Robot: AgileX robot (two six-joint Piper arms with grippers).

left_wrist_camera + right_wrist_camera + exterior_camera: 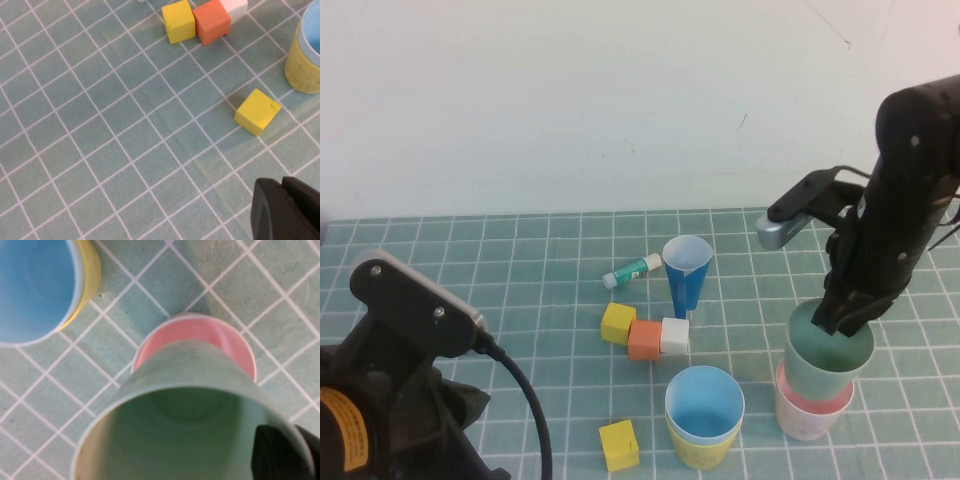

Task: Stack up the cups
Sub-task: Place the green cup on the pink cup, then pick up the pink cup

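Note:
My right gripper point(843, 318) point(294, 452) is shut on the rim of the pale green cup point(825, 368) point(190, 370), one finger inside and one outside. The green cup's base sits in the mouth of the pink cup point(808, 418) point(235, 345) at the right of the mat. The light blue cup point(705, 400) point(35, 285) is nested in the yellow cup point(698, 452) point(302, 65) near the front middle. My left gripper point(286, 210) is shut on nothing and hovers over bare mat at the front left, apart from the cups.
A narrow dark blue cone cup point(687, 272) stands mid-mat beside a glue stick point(632, 269). A yellow block point(618, 322), an orange block point(644, 340) and a white block point(674, 335) lie in a row. Another yellow block point(619, 445) point(257, 111) lies in front.

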